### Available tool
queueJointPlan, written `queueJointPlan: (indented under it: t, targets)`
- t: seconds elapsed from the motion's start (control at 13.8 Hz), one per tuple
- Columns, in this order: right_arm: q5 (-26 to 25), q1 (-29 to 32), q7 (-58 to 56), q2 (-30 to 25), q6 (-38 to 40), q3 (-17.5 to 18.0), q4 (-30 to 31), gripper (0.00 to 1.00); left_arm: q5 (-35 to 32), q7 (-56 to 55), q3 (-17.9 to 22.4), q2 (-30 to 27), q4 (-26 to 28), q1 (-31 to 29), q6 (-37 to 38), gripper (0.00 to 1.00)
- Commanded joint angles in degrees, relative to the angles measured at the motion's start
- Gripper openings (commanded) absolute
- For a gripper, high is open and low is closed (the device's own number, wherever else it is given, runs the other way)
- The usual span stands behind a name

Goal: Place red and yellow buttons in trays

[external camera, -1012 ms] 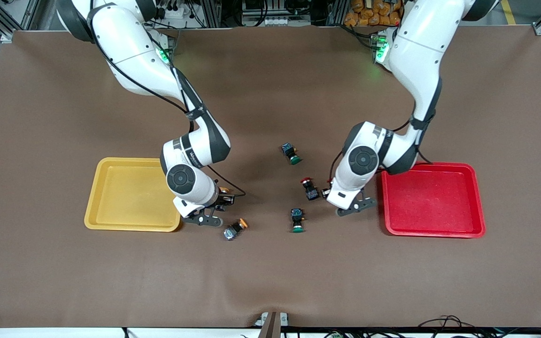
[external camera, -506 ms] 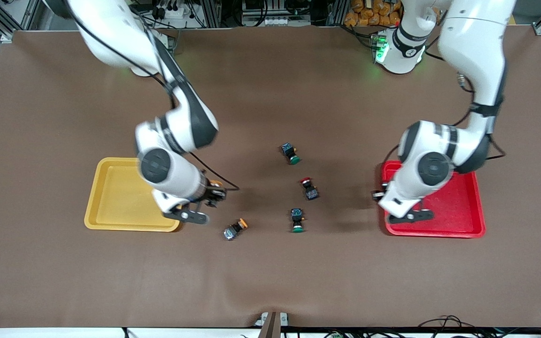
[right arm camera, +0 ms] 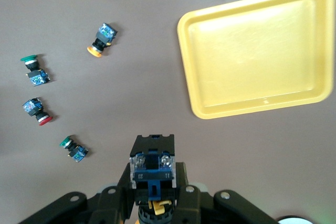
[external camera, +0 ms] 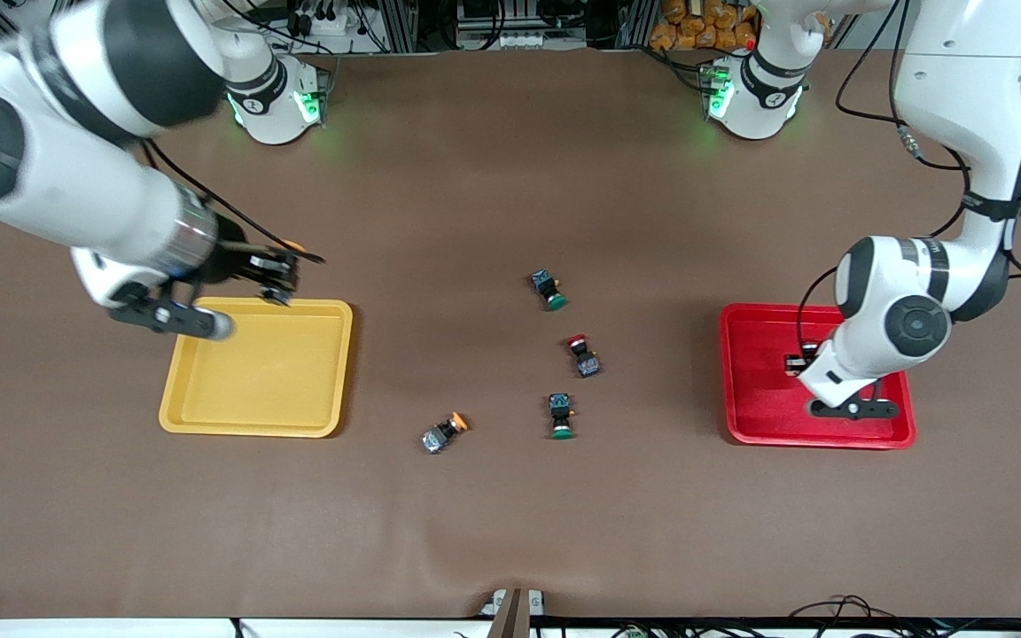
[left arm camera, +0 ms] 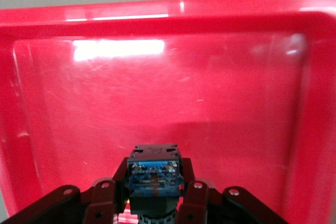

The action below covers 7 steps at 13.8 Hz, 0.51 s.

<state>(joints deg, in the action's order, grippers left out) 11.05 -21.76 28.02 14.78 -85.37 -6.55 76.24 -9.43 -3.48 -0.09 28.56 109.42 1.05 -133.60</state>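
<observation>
My right gripper [external camera: 273, 273] is raised high over the mat by the yellow tray's [external camera: 253, 390] farther rim. It is shut on a yellow button [right arm camera: 152, 174]. The yellow tray also shows in the right wrist view [right arm camera: 252, 51]. My left gripper [external camera: 797, 364] is low over the red tray [external camera: 754, 399], shut on a red button [left arm camera: 155, 174]. The red tray fills the left wrist view [left arm camera: 210, 93]. On the mat between the trays lie a red button [external camera: 583, 354] and a yellow button [external camera: 444, 433]. Both also show in the right wrist view, the red button [right arm camera: 37, 112] and the yellow button [right arm camera: 101, 39].
Two green-capped switches lie on the mat, one [external camera: 550, 290] farther from the front camera than the red button, one [external camera: 561, 416] nearer. Both trays hold nothing else that I can see. The arms' bases stand along the table's farther edge.
My right gripper rose from beside the yellow tray's near corner and swung up over its farther rim with the yellow button. My left gripper moved from the table's middle to over the red tray.
</observation>
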Motion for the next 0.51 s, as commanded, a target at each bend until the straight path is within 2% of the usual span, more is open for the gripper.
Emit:
queueJointPlan:
  t: [0.0,0.07,0.14,0.22,0.29,0.36,0.43]
  targets:
    - [-4.1,2.2,-4.6,-2.9,3.7,0.6,0.6,0.00,-1.4,5.6,-1.0,-2.4,5.1,-4.9,-5.2,0.04]
    - [-6.0,3.5,-7.5,-3.1,4.8,0.7,0.7,0.00,-1.4,6.5,-1.0,-2.2,5.9,-5.8,-6.5,0.04]
    - [-6.5,5.0,-10.0,-3.2,4.9,0.7,1.5,0.00,-1.4,6.6,-1.0,-1.9,6.5,-6.0,-7.8,0.12]
    - [-6.5,7.7,-13.4,-3.8,5.1,0.7,2.8,0.00,-1.4,6.7,-0.9,-1.7,6.5,-6.2,-8.5,0.33]
    - [-6.4,10.3,-17.4,-4.2,5.4,0.7,3.6,0.00,-1.3,6.7,-0.9,-1.1,6.4,-6.2,-8.6,0.77]
    - [-6.4,13.1,-21.4,-4.7,6.1,0.7,4.3,0.00,-1.4,6.7,-1.0,-1.0,6.3,-6.2,-8.7,1.00]
    - [-6.5,15.5,-25.2,-4.9,6.2,0.7,5.0,0.00,-1.3,6.6,-1.0,-1.0,6.2,-6.2,-8.6,1.00]
